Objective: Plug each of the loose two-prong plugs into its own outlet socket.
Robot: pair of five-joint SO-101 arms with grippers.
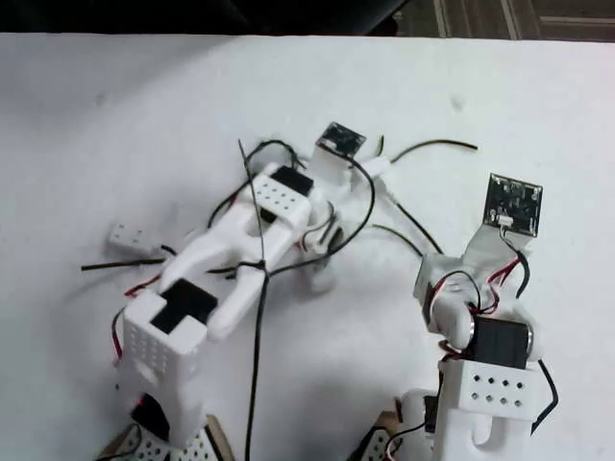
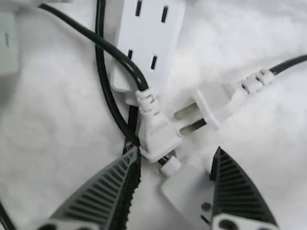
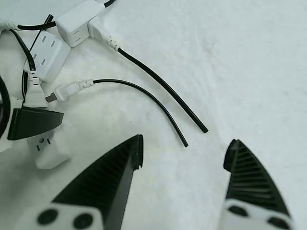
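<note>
Currently, the left gripper (image 2: pixel 177 152) is straddling, jaws parted, a white plug (image 2: pixel 153 132) and a small outlet block (image 2: pixel 184 189), mid-frame in the high view. Just beside them, 1 more plug (image 2: pixel 211 108) is lying loose. The right gripper (image 3: pixel 187 141) is hanging wide open over the table (image 3: pixel 249 57).

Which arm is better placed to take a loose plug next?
Left. The left gripper, open, is right at a loose plug with bare prongs, beside an outlet block. The right gripper is over the table, farther away.
</note>
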